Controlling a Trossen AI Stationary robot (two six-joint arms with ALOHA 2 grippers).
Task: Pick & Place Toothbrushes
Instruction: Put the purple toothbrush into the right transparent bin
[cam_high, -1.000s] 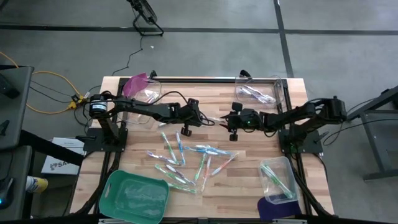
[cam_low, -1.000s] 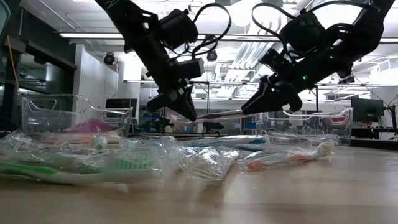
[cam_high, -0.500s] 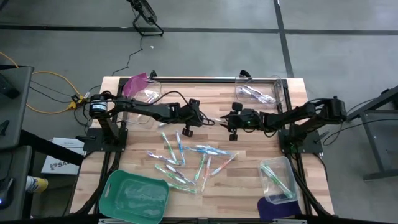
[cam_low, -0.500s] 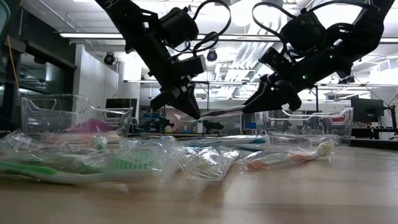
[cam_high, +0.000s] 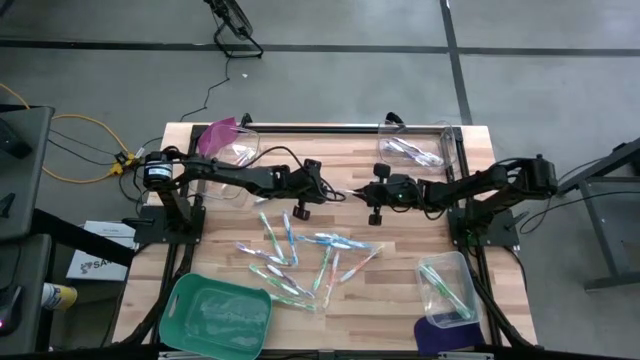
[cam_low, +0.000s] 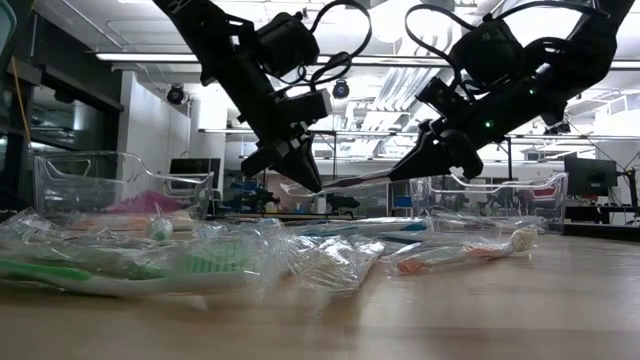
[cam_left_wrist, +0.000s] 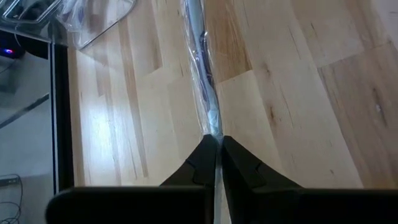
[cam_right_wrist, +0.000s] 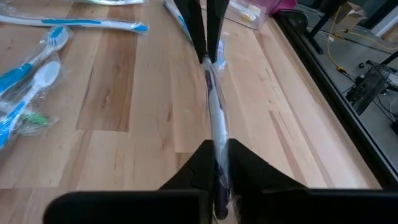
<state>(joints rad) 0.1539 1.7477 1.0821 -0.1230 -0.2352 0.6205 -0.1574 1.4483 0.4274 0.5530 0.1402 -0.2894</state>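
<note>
Hands are sharing one wrapped toothbrush above the bench, left hand and right hand each clamping an end, seemingly a mid-air handover, while the other toothbrushes are lying scattered below.

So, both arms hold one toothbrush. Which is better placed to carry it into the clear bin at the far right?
Probably the right. Both the right gripper and left gripper are shut on the toothbrush, but the clear bin stands on the right arm's side, near it.
</note>
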